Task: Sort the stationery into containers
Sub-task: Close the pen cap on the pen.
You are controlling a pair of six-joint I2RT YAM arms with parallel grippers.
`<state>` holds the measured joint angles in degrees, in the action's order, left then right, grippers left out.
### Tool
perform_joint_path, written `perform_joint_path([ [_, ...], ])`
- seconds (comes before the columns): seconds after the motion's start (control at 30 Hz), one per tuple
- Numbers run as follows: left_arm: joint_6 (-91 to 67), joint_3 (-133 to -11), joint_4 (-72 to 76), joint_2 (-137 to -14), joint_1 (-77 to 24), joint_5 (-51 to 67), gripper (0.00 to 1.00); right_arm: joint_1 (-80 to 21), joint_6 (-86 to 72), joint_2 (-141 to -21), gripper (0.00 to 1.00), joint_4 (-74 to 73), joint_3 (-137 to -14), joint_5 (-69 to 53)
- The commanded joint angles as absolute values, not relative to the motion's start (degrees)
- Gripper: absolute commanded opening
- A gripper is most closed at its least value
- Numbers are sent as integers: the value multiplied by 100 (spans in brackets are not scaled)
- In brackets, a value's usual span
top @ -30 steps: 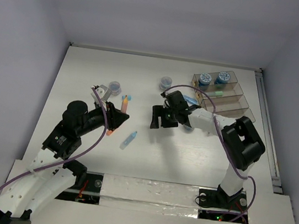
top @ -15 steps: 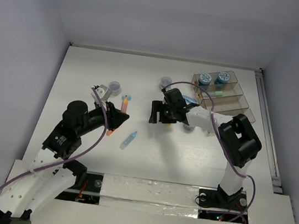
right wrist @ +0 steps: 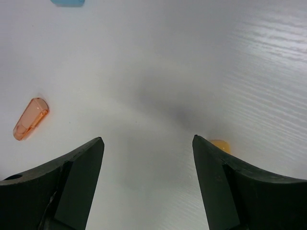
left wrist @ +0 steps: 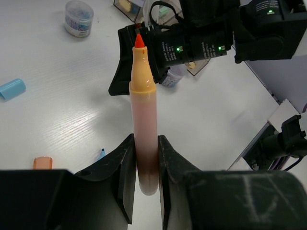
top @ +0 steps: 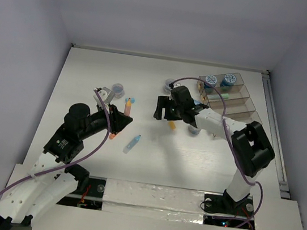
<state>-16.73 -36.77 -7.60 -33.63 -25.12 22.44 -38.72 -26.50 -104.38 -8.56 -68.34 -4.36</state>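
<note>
Farther back over the table (top: 91,72), right jaws apart; left jaws still tight on orange marker (left wrist: 144,124).

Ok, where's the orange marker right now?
The orange marker is clamped in the left gripper, tip uncapped, left of centre in the top view, close to the grey-lidded jar.

white-walled lab bench (top: 91,72)

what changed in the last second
The right tool moved toward the far edge of the table, open; a small yellow piece now shows beside it. The left tool kept its hold on the orange marker, and the blue stick stayed put.
</note>
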Motion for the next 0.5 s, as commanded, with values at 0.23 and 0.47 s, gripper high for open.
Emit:
perform_joint_path([
  [0.23, -1608, -3753, -571, -3331, -2505, 2259, 0, -3911, -1724, -10475, 80, -1975, -7302, 650],
  [0.47, -1608, -3753, -571, -3340, -2505, 2250, 0, -3911, -1301, -10801, 80, -2425, -7593, 545],
])
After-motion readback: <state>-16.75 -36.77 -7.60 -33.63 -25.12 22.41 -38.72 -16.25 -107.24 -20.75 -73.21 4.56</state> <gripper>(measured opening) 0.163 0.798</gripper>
